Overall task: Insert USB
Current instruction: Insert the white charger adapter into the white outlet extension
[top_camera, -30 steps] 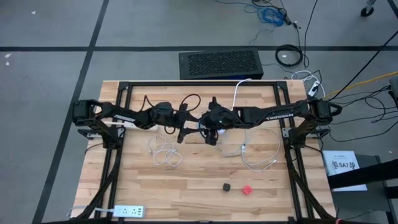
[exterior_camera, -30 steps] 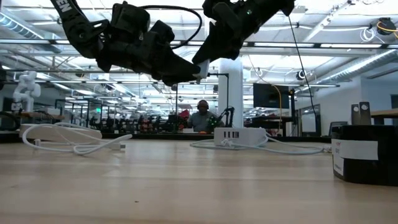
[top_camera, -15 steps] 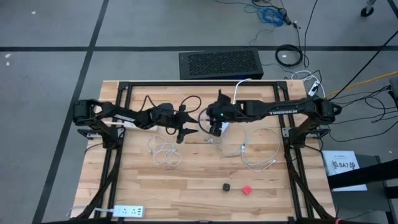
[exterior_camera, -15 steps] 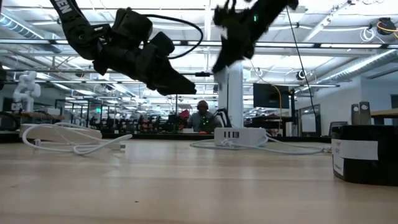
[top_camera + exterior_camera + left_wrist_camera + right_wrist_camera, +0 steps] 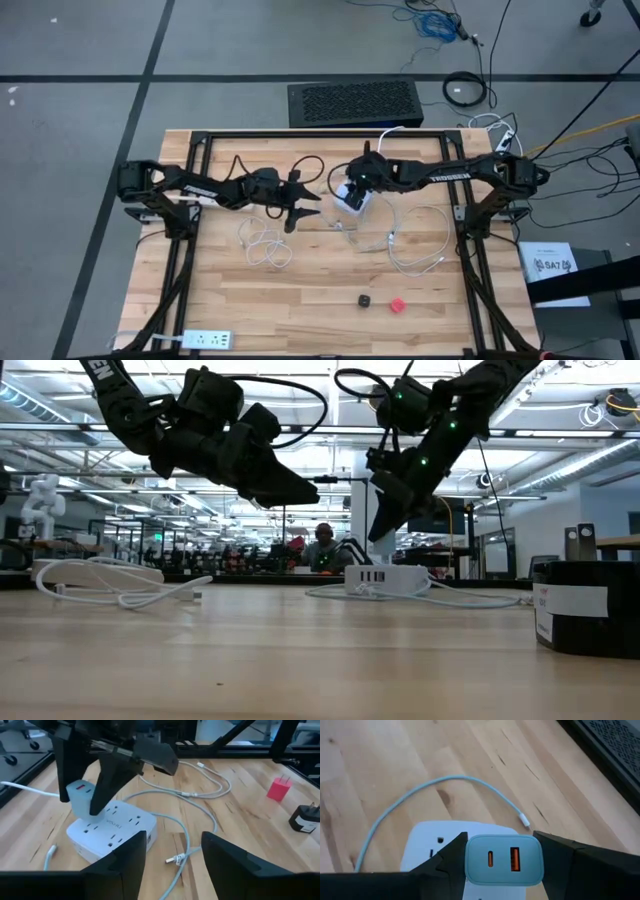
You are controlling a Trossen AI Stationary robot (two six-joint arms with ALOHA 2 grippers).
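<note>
My right gripper [image 5: 350, 193] is shut on a light blue USB charger block [image 5: 504, 859], which has two ports on its upper face. It hangs over the white power strip [image 5: 112, 831] that lies flat on the table's far middle [image 5: 358, 203]. My left gripper [image 5: 302, 205] is open and empty, up in the air just to the left of the strip; its own fingers show in the left wrist view [image 5: 172, 862]. In the low view the left gripper [image 5: 295, 490] is at upper left and the right gripper [image 5: 383, 525] is above the strip [image 5: 385, 579]. My right gripper pinches the charger block's two opposite side faces [image 5: 470, 862] between its two fingers [image 5: 442, 865]. The fingers come from above, slanting down. The block is upright with its port face up, right above the strip's sockets [image 5: 80, 797]; I cannot tell whether it touches the strip.
Loose white cables lie left of centre [image 5: 265, 245] and right of centre [image 5: 420, 240], and one cable end lies by the strip [image 5: 175, 859]. A black plug [image 5: 365, 299] and a red plug [image 5: 397, 304] sit near the front. Another strip [image 5: 205, 340] lies at the front left edge.
My right gripper has gone from beside the left gripper toward the table's far right and down over the power strip, carrying the charger block and turning to point downward. My left gripper has stayed about where it was.
</note>
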